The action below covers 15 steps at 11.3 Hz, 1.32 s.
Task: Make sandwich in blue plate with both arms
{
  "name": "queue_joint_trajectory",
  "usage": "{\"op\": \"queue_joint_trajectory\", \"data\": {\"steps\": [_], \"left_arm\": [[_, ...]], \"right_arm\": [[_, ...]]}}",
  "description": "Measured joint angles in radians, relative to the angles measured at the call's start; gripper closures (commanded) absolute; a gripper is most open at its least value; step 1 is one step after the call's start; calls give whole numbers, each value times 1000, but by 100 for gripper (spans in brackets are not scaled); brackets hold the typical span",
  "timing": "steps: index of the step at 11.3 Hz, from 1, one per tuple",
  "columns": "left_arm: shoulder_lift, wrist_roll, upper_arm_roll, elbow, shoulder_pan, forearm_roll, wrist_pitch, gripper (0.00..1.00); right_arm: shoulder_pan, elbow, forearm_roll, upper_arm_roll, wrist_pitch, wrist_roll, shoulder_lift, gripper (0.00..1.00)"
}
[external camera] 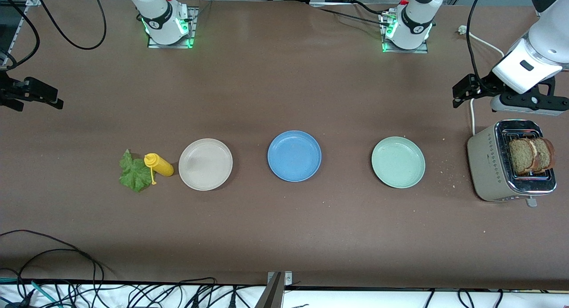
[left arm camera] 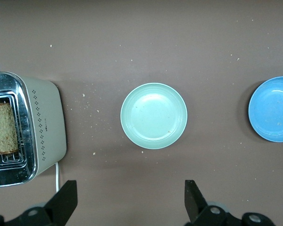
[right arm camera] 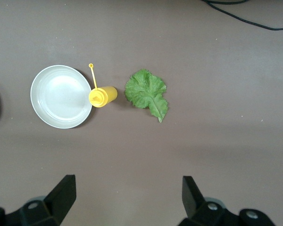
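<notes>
Both my grippers hung spread and empty: left gripper (left arm camera: 127, 202) over bare table by the toaster (external camera: 493, 166), right gripper (right arm camera: 125, 200) off the lettuce (external camera: 134, 174). Blue plate (external camera: 294, 155) sat bare, lettuce at its nine o'clock.

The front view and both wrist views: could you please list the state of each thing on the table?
blue plate: empty.
beige-white plate: empty.
mint-green plate: empty.
bread slices: standing in the toaster.
toaster: holds both slices.
lettuce leaf: flat on the table.
yellow squeeze bottle: lying down, cap off.
left gripper: jaws open, empty.
right gripper: jaws open, empty.
</notes>
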Motion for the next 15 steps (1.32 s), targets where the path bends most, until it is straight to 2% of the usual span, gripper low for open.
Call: {"op": "queue_joint_trajectory", "data": {"steps": [15], "left_arm": [[17, 0, 9, -6, 62, 0, -25, 0]], "right_arm": [[0, 0, 0, 2, 0, 0, 0, 0]]}}
